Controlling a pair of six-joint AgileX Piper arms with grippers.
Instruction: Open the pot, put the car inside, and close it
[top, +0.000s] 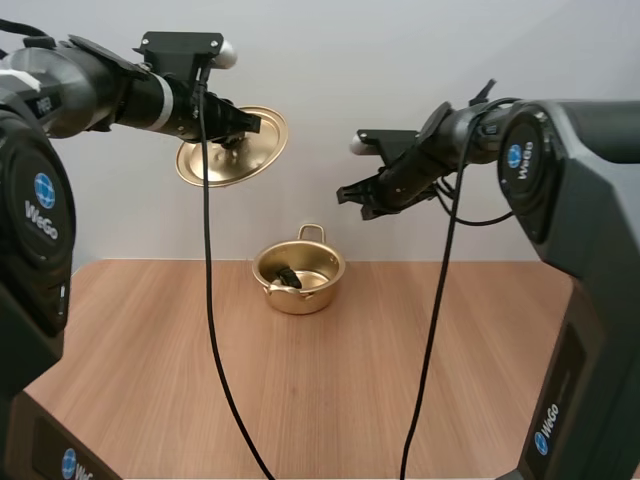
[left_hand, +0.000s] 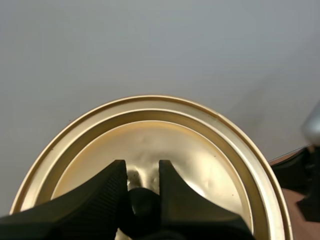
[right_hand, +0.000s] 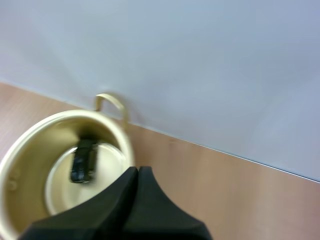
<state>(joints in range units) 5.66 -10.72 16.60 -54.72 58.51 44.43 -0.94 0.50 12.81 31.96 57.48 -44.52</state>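
Lid (left_hand: 200, 150) knob (left_hand: 143, 202) pinched between left fingers (left_hand: 95, 200); right fingers (right_hand: 117, 205) pressed together.

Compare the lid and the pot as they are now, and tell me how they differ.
The lid hangs in the air, tilted, its knob pinched by the left pincer; the pot stands upright on the table. The pot holds the car; the lid holds nothing. The lid is a shallow disc; the pot is a deep bowl with loop handles. Both are gold-coloured metal.
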